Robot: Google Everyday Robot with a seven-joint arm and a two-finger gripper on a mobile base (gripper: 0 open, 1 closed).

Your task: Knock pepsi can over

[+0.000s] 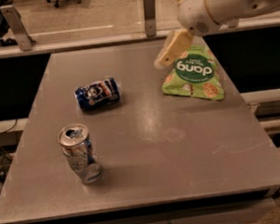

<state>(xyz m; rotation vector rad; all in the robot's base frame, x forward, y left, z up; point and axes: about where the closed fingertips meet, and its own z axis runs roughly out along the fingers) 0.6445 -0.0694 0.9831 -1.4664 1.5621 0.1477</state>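
On the grey table [193, 148], a dented silver-grey can [78, 153] stands upright near the front left. Behind it and a little to the right, the pepsi can [97, 93] lies on its side, apart from everything else. Further right, the gripper [171, 50] hangs tilted above the table, at the upper left edge of a green Dang snack bag [193, 74]; it is wide open.

Glossy metal pepsi can [97, 93] on matt grey table [183, 144]; smooth cream plastic gripper [163, 59] near shiny bag [194, 75].
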